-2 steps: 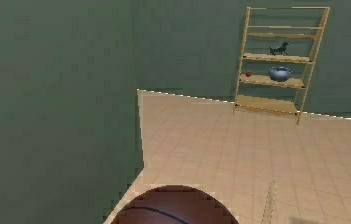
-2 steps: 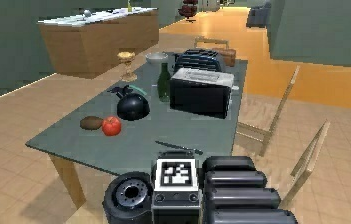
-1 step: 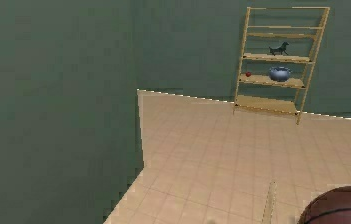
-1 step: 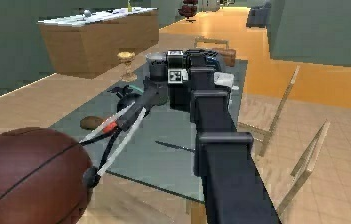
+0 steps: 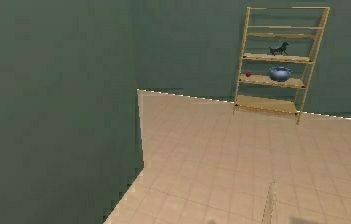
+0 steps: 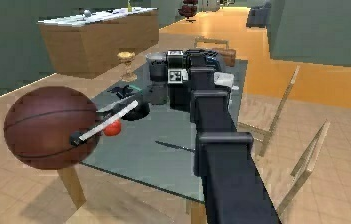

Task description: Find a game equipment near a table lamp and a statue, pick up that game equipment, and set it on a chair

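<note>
We see the gripper [image 6: 95, 132] left of centre in the arm side view, at the end of the arm [image 6: 223, 150]. The ball [image 6: 43, 120], big and brown, hangs at its far end at the frame's left, clear of the glass table [image 6: 148, 150], so it is held. We cannot tell how the fingers [image 6: 123, 110] stand. Two chairs [image 6: 273, 105] stand at the table's right side. A counter [image 6: 93, 40] sits upper left. In the forward view's upper right we see a shelf [image 5: 301, 60] with a blue bowl [image 5: 280, 73] and a dark statuette [image 5: 278, 48], and a green wall [image 5: 53, 100] on the left.
</note>
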You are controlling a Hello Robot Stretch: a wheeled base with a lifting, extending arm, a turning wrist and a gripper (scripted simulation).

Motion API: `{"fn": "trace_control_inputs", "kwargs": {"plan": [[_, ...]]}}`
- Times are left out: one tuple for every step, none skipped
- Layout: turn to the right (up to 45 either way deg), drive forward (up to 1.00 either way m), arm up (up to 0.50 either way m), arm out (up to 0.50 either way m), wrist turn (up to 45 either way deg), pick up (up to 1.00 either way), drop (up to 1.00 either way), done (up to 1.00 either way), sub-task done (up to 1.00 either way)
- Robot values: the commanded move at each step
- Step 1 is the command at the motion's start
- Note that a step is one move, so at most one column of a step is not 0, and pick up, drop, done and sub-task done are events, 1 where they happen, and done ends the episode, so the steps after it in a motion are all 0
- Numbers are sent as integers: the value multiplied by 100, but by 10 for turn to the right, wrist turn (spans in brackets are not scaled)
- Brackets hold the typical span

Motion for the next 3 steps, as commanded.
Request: {"fn": "trace_control_inputs", "kwargs": {"plan": [[0,0,-34,0,0,0,0,0,0],[0,0,-32,0,0,0,0,0,0],[0,0,0,0,0,0,100,0,0]]}}
